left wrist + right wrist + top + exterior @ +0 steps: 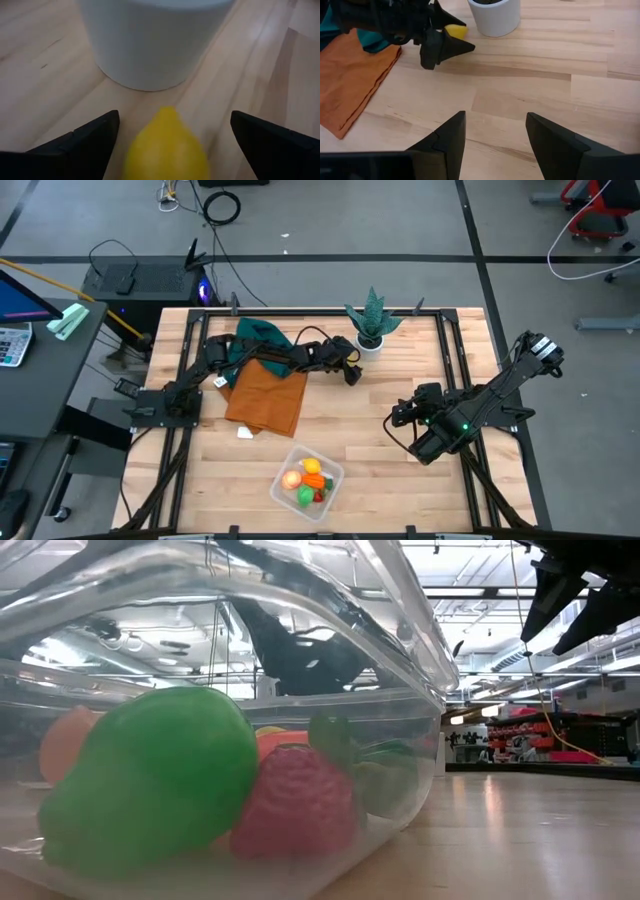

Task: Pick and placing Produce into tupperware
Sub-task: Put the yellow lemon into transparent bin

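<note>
A yellow lemon [167, 150] lies on the wooden table just to the left of the white plant pot [150, 40]. My left gripper [175, 117] is open, one finger on either side of the lemon with a gap on both sides; the right wrist view shows it [465, 35] low at the lemon [456, 31]. The clear tupperware [334, 472] stands near the front edge and holds green [150, 790], red [295, 805] and orange produce. My right gripper [495, 120] hangs open above bare table at the right [398, 418], with nothing between its fingers.
An orange cloth [265, 398] and a teal cloth [255, 338] lie at the back left, under the left arm. The spiky green plant [372, 315] in its pot stands at the back middle. Bare wood lies between the pot and the tupperware.
</note>
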You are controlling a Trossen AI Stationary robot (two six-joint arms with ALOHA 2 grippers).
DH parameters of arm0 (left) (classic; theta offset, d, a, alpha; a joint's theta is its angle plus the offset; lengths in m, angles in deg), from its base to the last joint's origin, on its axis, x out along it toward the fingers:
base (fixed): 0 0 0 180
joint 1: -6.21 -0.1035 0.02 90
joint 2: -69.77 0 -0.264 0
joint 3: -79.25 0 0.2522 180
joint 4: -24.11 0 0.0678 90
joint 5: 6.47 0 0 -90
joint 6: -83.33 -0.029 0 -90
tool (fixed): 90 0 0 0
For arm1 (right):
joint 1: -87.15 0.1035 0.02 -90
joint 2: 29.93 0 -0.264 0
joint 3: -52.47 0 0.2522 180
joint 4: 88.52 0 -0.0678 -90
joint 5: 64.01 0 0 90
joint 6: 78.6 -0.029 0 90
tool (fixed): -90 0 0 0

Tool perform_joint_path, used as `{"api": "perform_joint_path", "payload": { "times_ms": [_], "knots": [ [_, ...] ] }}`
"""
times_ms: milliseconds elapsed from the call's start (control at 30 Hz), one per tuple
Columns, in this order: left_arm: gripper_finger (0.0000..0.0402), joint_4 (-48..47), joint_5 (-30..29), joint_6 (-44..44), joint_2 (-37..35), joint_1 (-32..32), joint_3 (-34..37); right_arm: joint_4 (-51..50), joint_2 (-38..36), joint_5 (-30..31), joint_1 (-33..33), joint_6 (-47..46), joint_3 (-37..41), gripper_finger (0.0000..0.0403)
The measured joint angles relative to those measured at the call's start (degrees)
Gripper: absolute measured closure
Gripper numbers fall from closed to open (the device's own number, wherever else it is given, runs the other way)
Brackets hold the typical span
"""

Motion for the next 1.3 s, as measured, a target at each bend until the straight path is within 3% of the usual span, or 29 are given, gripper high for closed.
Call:
{"api": "perform_joint_path", "payload": {
  "times_ms": [300,600,967,1300],
  "knots": [
    [0.0056,-2.97,1.12,-0.01,-0.14,0.35,-0.09,0.02,0.00,0.00,-0.01,-0.08,0.00,0.0224],
    [0.0193,-5.07,1.34,0.17,-0.25,0.28,-0.04,0.02,0.00,0.00,-0.01,-0.12,0.00,0.0231],
    [0.0193,-6.00,5.31,0.65,-1.35,0.41,0.15,-0.03,0.00,0.01,-0.01,0.21,0.00,0.0234],
    [0.0193,-15.34,8.61,0.32,-9.71,1.51,0.26,-0.91,-0.02,0.15,-0.01,0.51,0.00,0.0234]
  ]
}}
